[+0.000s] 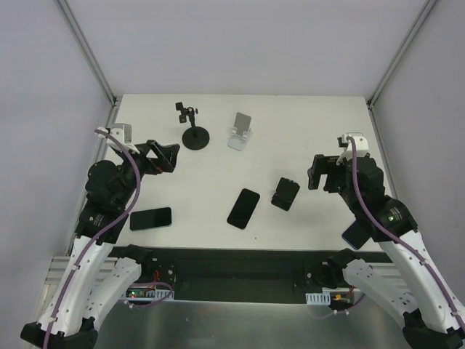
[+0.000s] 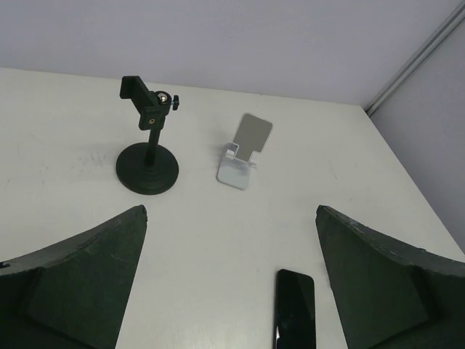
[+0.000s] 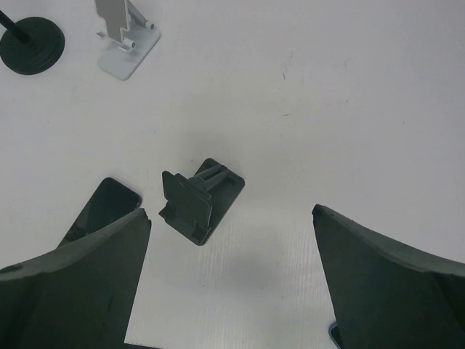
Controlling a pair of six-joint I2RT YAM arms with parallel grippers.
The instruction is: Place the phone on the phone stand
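Three phones lie flat on the white table (image 1: 305, 131): a black phone (image 1: 243, 208) near the middle, another black phone (image 1: 151, 218) at the near left, and a bluish phone (image 1: 356, 234) partly under my right arm. Three stands are out: a white folding stand (image 1: 240, 131), a black round-base clamp stand (image 1: 195, 135) and a dark grey folding stand (image 1: 285, 193). My left gripper (image 1: 164, 156) hovers open left of the clamp stand, holding nothing. Empty as well, my right gripper (image 1: 320, 174) hangs open just right of the grey stand (image 3: 200, 196).
The left wrist view faces the clamp stand (image 2: 149, 156) and the white stand (image 2: 243, 156), with the middle phone (image 2: 295, 309) low between the fingers. Grey enclosure walls and metal corner posts (image 1: 396, 62) ring the table. The near edge drops to a black rail (image 1: 232, 265).
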